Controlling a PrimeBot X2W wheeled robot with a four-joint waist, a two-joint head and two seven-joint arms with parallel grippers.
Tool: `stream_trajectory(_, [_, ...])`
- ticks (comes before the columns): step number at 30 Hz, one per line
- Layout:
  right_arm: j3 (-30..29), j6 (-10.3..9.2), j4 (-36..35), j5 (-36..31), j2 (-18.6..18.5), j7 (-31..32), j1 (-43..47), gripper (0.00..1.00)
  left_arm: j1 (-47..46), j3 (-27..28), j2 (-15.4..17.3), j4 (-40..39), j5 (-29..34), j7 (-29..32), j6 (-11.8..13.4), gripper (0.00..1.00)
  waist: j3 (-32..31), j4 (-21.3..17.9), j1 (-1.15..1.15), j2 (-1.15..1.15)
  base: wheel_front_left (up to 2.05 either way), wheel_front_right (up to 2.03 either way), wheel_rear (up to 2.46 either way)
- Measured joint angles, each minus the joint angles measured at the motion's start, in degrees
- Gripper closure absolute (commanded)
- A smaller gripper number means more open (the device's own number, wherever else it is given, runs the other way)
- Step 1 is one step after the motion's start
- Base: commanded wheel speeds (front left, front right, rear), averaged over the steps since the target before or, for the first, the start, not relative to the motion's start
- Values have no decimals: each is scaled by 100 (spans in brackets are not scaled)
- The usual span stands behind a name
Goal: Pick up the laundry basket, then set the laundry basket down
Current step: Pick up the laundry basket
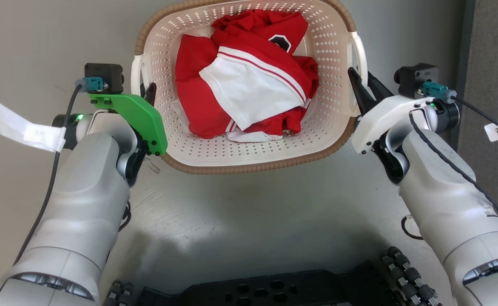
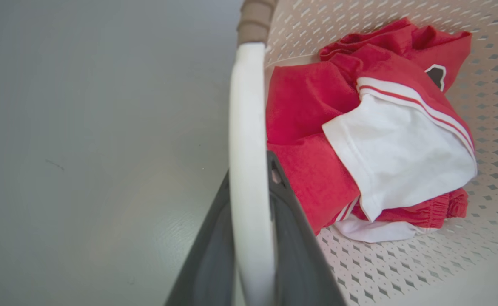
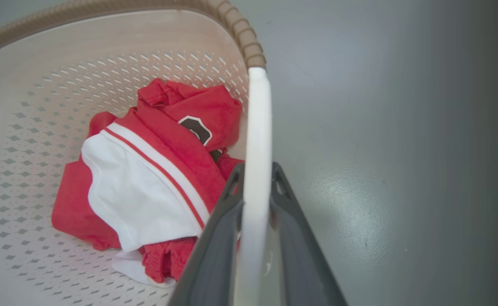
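Holding the laundry basket (image 1: 249, 166) centred ahead between the arms, with the left gripper (image 1: 149, 91) pinched onto the left white handle (image 2: 249, 106) and the right gripper (image 1: 360, 75) onto the right white handle (image 3: 258, 127), likely for a level lift; hard to say whether off the grey floor (image 1: 249, 221) yet.

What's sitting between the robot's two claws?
The laundry basket, holding red and white clothes, sits between the left gripper and right gripper, in the head view.

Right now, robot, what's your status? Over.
Jaws: left gripper shut on left handle, right gripper on right handle. Inside laundry basket: red and white clothes. Nothing seen in the way.
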Motion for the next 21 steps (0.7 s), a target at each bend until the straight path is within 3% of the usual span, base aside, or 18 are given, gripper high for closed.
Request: stream_trajectory(21, [116,49,846,212,132,127,-25,100,146,-458,-11,205,-570,105,0,100,-610,56,0,0,0,0,0])
